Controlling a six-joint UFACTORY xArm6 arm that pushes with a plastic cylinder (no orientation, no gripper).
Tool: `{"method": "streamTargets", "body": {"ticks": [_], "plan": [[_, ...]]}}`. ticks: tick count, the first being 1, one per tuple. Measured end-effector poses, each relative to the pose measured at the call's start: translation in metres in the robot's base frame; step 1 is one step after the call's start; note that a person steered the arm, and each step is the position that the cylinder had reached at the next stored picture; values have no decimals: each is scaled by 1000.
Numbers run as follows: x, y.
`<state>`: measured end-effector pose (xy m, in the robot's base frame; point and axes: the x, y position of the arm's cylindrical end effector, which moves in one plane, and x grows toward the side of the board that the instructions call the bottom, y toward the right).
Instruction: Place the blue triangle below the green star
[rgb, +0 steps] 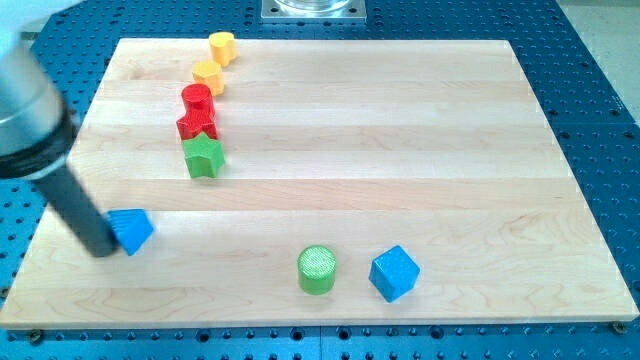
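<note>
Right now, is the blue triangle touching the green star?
No, the blue triangle lies apart from the green star, toward the view's bottom left, beside my tip.

Triangle (132, 229) below star (204, 156), toward the view's left.

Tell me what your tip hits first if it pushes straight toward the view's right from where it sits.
My tip sits at the left edge of the blue triangle, apparently touching it, so it meets that block first. Past it, that line looks free, though depth is uncertain.
</note>
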<state>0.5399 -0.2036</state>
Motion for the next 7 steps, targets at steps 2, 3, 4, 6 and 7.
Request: {"method": "streamTargets", "body": {"ticks": [2, 3, 4, 6, 7], "plan": [[19, 15], [23, 26], [22, 45], [0, 58], [-12, 58]]}}
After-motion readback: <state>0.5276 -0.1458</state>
